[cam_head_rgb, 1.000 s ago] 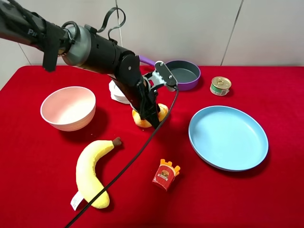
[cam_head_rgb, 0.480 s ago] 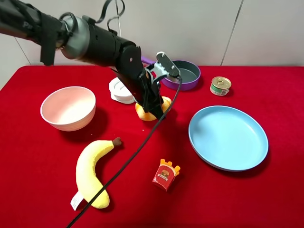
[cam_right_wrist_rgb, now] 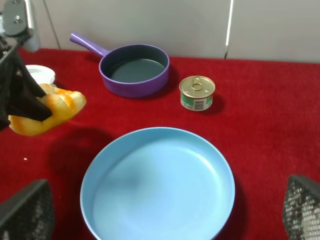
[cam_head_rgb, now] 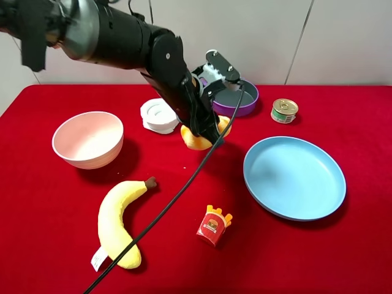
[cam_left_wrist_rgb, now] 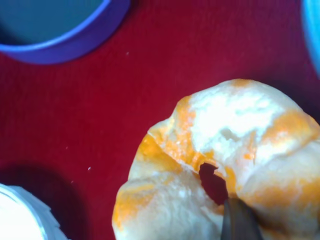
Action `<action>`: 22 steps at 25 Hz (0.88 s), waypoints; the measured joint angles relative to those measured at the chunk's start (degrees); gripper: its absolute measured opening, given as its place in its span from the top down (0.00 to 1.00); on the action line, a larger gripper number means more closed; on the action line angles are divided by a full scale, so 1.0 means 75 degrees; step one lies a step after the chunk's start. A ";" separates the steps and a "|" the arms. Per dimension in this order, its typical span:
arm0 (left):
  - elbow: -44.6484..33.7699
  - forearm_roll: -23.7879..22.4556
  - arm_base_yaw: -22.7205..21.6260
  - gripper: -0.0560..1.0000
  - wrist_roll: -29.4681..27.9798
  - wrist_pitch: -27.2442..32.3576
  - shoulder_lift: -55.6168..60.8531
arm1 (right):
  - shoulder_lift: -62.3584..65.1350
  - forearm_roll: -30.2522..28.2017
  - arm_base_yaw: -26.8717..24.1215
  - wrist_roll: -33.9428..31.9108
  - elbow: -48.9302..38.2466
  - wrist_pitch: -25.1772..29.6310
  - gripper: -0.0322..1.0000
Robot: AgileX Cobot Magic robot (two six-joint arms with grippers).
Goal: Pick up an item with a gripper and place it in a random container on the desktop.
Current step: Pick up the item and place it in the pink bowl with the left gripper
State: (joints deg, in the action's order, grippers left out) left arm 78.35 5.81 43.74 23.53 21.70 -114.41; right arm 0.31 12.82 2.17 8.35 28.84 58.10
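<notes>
The golden-orange toy bread roll [cam_head_rgb: 195, 140] hangs above the red table, between the jaws of my left gripper [cam_head_rgb: 205, 130], which is shut on it. The left wrist view shows the roll [cam_left_wrist_rgb: 220, 150] close up, with one dark fingertip [cam_left_wrist_rgb: 239, 220] pressed into it. It also shows in the right wrist view [cam_right_wrist_rgb: 52, 111], held off the cloth above its shadow. The pale pink bowl [cam_head_rgb: 92, 158] stands at the left, apart from the roll. My right gripper [cam_right_wrist_rgb: 165, 212] is open and empty, facing the blue plate from a distance; it is out of the exterior view.
A large blue plate [cam_head_rgb: 294, 177] lies right of the roll. A purple pan [cam_head_rgb: 236, 95] and a small tin can [cam_head_rgb: 284, 110] stand at the back. A white round stack [cam_head_rgb: 159, 115] sits behind the roll. A plush banana [cam_head_rgb: 119, 220] and a red fries packet [cam_head_rgb: 213, 225] lie in front.
My left gripper has lifted the bread roll off the table and carried it up and slightly right, toward the back. The other objects have not moved.
</notes>
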 joint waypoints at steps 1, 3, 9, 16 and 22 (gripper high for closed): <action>0.0000 0.0034 0.0047 0.65 0.0000 -0.0001 0.0063 | 0.0000 0.0000 0.0000 0.0000 0.0000 0.0000 0.30; 0.0000 0.0137 0.0138 0.65 -0.0002 0.0053 0.0173 | 0.0000 0.0000 0.0000 0.0000 0.0000 0.0000 0.30; 0.0000 0.0177 0.0287 0.65 -0.0227 0.0311 0.0424 | 0.0000 0.0000 0.0000 0.0000 0.0000 0.0000 0.30; 0.0063 0.0193 0.0152 0.65 -0.0469 0.0584 0.0894 | 0.0000 0.0000 0.0000 0.0000 0.0000 0.0000 0.30; 0.0080 0.0193 -0.0297 0.65 -0.0587 0.0743 0.1113 | 0.0000 0.0000 0.0000 0.0000 0.0000 0.0000 0.30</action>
State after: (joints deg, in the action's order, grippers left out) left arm 78.95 7.26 41.51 19.13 27.27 -106.06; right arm 0.31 12.82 2.17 8.35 28.84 58.10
